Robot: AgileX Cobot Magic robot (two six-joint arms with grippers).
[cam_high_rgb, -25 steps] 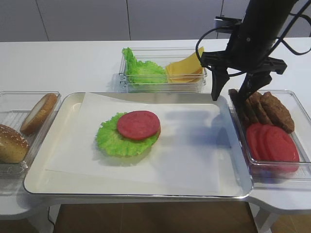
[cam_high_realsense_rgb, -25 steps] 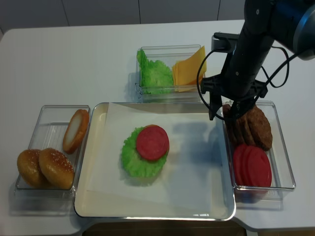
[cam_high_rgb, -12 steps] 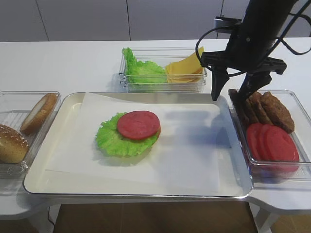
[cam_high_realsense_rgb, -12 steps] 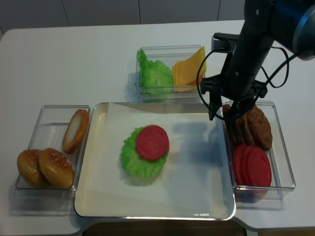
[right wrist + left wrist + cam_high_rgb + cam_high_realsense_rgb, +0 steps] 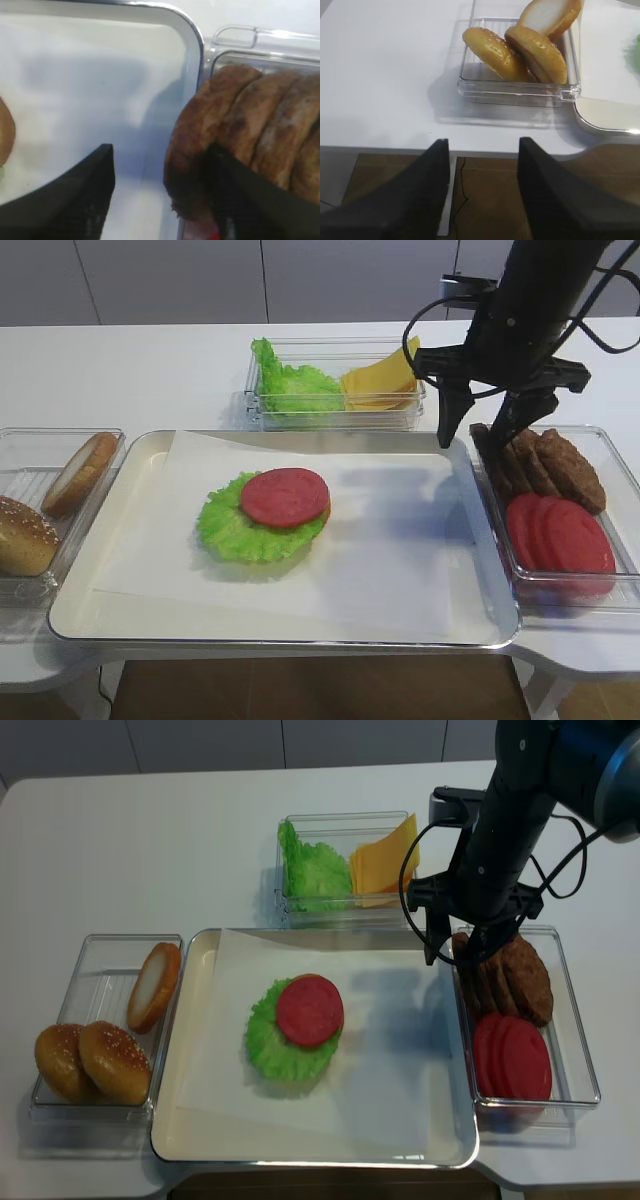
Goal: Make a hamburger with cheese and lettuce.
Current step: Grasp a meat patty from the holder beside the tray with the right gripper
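**Right jaws straddle the end patty**

On the counter [image 5: 150, 370], the hamburger [image 5: 268, 512] sits mid-tray [image 5: 300, 625]: bun, lettuce, tomato. Cheese [image 5: 380, 380] lies in the far bin. The right gripper [image 5: 482, 430] has its jaws spread wide around the nearest patty [image 5: 195, 150], nothing held yet. It looks stiff and light; pinch its flat faces.

Big black robot arm [image 5: 520, 810] with smooth round shiny parts. Thin black cables [image 5: 575, 860] looping beside it. Two long, pointy black fingers [image 5: 452, 420] at the end.
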